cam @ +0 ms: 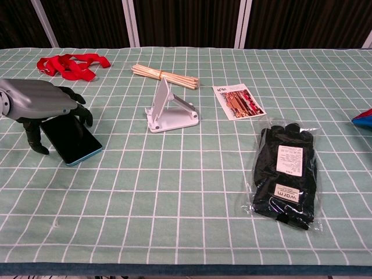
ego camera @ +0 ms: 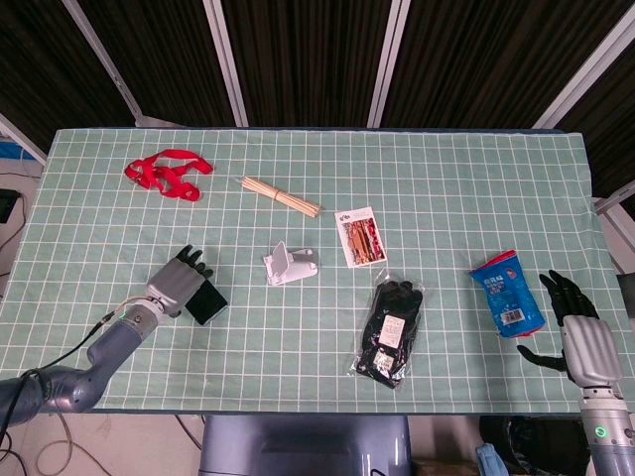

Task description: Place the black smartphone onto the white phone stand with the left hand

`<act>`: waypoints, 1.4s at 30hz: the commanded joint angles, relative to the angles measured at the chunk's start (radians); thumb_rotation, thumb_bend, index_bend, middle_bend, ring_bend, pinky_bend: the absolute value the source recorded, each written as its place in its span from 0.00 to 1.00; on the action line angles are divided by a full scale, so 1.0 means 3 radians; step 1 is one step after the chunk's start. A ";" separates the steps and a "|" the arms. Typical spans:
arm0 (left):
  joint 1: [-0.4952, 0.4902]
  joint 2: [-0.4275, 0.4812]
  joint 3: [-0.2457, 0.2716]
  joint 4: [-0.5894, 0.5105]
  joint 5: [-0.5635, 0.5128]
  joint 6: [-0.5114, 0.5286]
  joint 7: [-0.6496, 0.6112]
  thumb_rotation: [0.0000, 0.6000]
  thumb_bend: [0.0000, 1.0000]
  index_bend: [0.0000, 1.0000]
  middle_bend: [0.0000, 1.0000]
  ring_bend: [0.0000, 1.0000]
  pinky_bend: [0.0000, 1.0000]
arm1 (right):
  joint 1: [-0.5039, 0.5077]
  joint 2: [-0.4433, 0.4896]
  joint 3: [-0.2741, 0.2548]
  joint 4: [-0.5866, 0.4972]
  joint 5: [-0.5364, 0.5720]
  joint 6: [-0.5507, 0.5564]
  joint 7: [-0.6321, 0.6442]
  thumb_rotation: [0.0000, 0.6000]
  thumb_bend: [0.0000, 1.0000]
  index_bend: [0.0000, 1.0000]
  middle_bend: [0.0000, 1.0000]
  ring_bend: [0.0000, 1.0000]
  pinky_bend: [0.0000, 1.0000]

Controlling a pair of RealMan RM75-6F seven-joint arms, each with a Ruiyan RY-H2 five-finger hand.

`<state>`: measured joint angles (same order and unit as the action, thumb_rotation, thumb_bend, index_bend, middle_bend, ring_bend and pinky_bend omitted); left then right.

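- Left hand (cam: 40, 104) low over the near-left part of the table, palm down, fingers curled over the far end of the black smartphone (cam: 74, 141); thumb pointing down at the phone's left side. Cannot tell whether the fingers actually grip the phone or only rest above it.
- Same left hand (ego camera: 181, 286) in the head view, covering most of the black smartphone (ego camera: 208, 304), only the phone's right end showing.
- Smartphone flat on the green checked tablecloth (cam: 186, 192), screen up, left of the white phone stand (cam: 170, 111) and apart from it.
- White phone stand (ego camera: 290, 265) upright near the table's middle, nothing on it.
- Right hand (ego camera: 580, 332) above the table at its right edge, fingers spread and pointing up, holding nothing; seen only in the head view.
- Bundle of wooden sticks (cam: 165, 77) lying just behind the stand.
- Red lanyard (cam: 71, 65) bunched at the far left.
- Printed card (cam: 238, 101) flat to the right of the stand.
- Black gloves in a clear bag (cam: 285, 171) nearer the front edge, right of centre, white label facing up.
- Blue snack packet (ego camera: 507, 292) near the right edge, just beside the right hand in the head view; only a corner visible in the chest view.
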<state>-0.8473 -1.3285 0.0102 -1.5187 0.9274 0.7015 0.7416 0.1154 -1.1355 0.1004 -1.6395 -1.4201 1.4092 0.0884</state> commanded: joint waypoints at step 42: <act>0.0044 -0.0009 0.0128 0.0065 0.0430 0.0329 -0.0499 1.00 0.42 0.58 0.64 0.12 0.00 | -0.0005 0.0016 0.0002 -0.0035 0.0021 -0.0017 0.0042 1.00 0.10 0.00 0.00 0.00 0.15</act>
<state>-0.8349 -1.3355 0.0527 -1.4948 1.0525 0.7960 0.5964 0.1139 -1.1307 0.1009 -1.6498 -1.4140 1.4042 0.1009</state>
